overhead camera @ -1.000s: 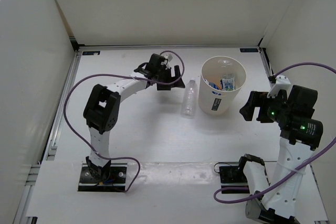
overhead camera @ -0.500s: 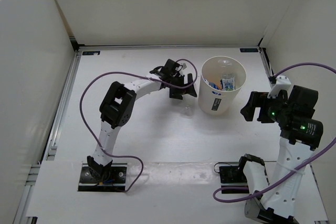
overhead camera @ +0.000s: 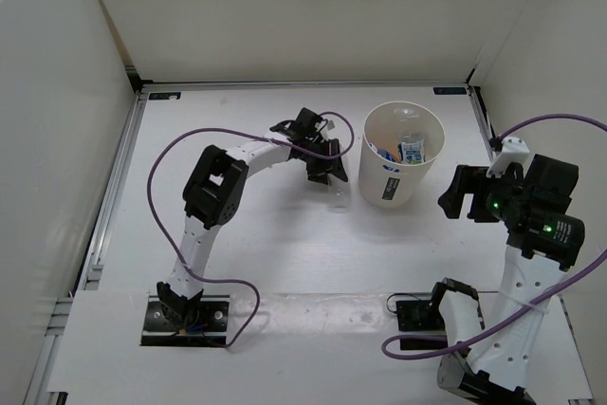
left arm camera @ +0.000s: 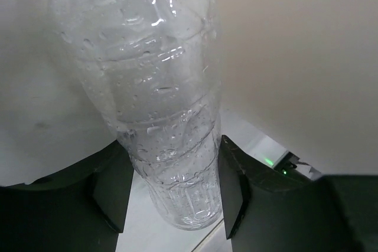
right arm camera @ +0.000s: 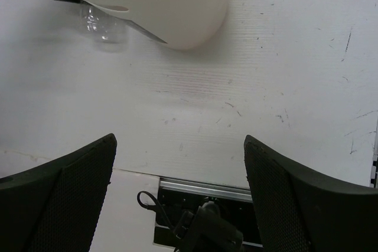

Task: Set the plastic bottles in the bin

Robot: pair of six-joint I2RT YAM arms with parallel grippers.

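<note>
Between the fingers [left arm camera: 109, 188] of the left pincer [left arm camera: 174, 196] sits the plain bottle [left arm camera: 159, 87], clear and label-free; the jaws are drawn in against its ribbed sides, both pads touching, so I judge it gripped; its body runs forward past the fingertips, and which end is held I cannot tell. Just to the right of that pincer stands the bin [overhead camera: 398, 192], upright, its wall close beside the bottle; two blue-labelled bottles [overhead camera: 411, 151] already lie inside it, so this looks like the last one to go. Lift and carry is the step in hand, as I read it; the bottle looks thin and likely to flex or slip, so the grip should be firm without crushing; raise it straight up until its far end is above the rim before swinging right, since the bin may be light and a knock could tip it; let go only over the opening. On the bin's far side the right pincer [right arm camera: 178, 146] hovers above the table [right arm camera: 283, 87], jaws spread wide and holding nothing.
</note>
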